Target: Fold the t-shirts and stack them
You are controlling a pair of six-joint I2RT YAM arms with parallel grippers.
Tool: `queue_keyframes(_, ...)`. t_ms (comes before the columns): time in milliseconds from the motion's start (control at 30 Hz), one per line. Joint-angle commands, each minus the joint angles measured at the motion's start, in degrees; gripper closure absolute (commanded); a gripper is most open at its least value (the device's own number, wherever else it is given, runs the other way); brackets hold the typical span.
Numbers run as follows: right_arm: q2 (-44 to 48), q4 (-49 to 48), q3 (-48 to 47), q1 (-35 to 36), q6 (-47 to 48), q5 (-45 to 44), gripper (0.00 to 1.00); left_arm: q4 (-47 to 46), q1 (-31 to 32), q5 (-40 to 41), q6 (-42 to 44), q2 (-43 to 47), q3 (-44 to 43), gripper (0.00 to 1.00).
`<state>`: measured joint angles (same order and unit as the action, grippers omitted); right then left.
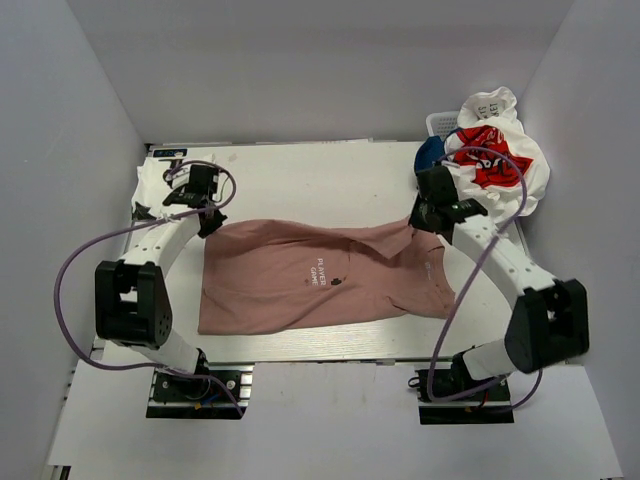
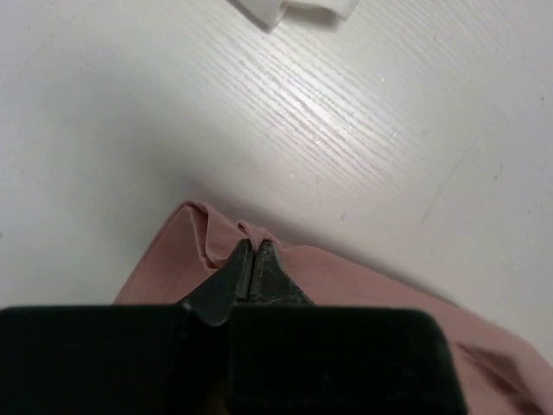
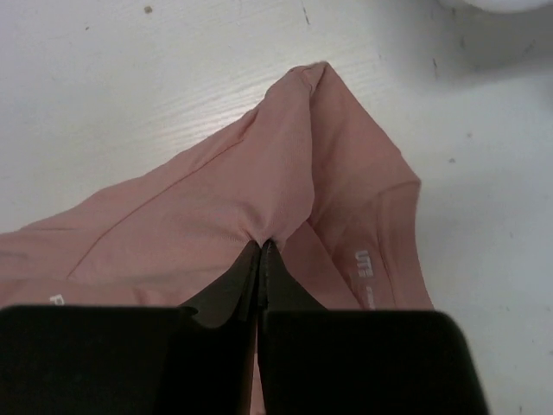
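The dusty-pink t-shirt (image 1: 310, 275) lies spread across the middle of the table, small dark print facing up. My left gripper (image 1: 212, 220) is shut on its far left corner; the left wrist view shows pink cloth (image 2: 363, 290) pinched at the closed tips (image 2: 254, 246). My right gripper (image 1: 420, 222) is shut on its far right part; the right wrist view shows a fold of pink cloth (image 3: 259, 173) bunched at the closed tips (image 3: 263, 246). A white t-shirt with red graphic (image 1: 497, 160) and a navy one (image 1: 430, 152) sit heaped at the back right.
A white slotted basket (image 1: 440, 122) stands under the heap at the back right corner. White cloth (image 1: 155, 180) lies at the back left edge, a piece of it in the left wrist view (image 2: 294, 9). Grey walls enclose the table on three sides.
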<state>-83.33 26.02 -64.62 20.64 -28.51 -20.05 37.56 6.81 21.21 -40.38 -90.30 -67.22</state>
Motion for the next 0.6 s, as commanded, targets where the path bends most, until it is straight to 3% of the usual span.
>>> queue_keyframes(0,6.94,3.15,1.77,-0.34,-2.77,-1.84,1.0,-0.91,0.49,1.02,-0.13,4.51,2.7,1.0)
queue_keyframes(333,14.59,15.37,5.9,-0.17,-5.32,0.53,1.0,3.92,1.54,6.65,-5.14,9.35,8.77,1.0)
queue_keyframes(567,18.9,15.03,18.63,-0.34,-7.61,3.88,1.0,6.47,1.54,6.74,-7.87,10.49,14.21,0.99)
